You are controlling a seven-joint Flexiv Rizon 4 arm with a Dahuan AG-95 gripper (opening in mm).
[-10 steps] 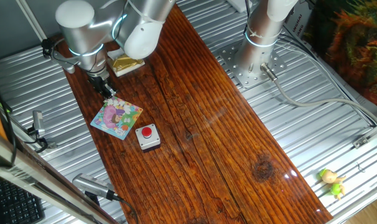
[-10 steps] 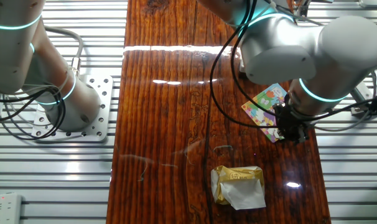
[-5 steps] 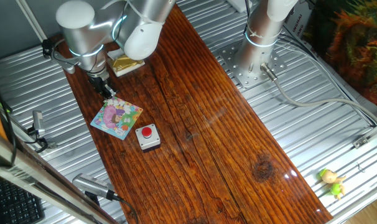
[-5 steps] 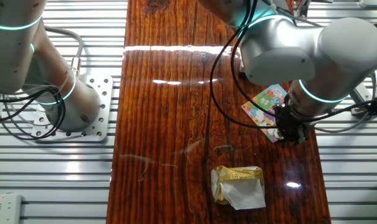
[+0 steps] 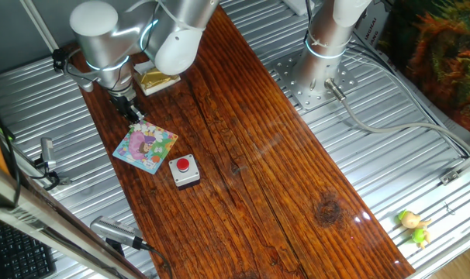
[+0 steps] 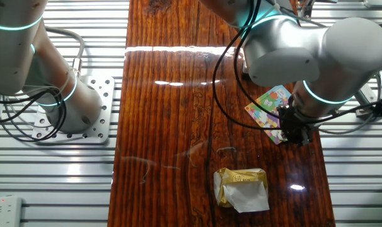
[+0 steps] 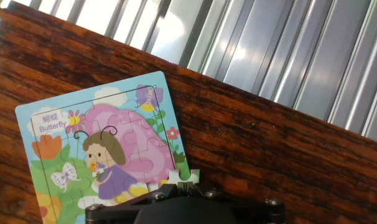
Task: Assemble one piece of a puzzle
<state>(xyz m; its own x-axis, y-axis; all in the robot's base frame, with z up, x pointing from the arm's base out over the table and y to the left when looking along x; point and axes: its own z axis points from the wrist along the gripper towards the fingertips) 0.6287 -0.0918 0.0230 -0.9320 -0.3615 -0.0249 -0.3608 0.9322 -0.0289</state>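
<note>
The puzzle [image 5: 146,146] is a small square board with a pink-purple cartoon figure, lying flat near the left edge of the wooden table. It also shows in the other fixed view [image 6: 270,104] and in the hand view [image 7: 101,149]. My gripper [image 5: 134,116] points straight down over the board's corner, also seen in the other fixed view [image 6: 293,132]. In the hand view my gripper [image 7: 180,188] is shut on a small green and white puzzle piece [image 7: 185,175], which sits at the board's lower right edge. Whether the piece rests in its slot cannot be told.
A grey box with a red button [image 5: 184,170] stands just in front of the puzzle. A yellowish-gold box [image 5: 157,80] lies behind my arm, also in the other fixed view [image 6: 241,187]. A second arm's base [image 5: 316,74] stands on the ribbed metal top. The table edge [image 7: 257,102] runs close by the puzzle.
</note>
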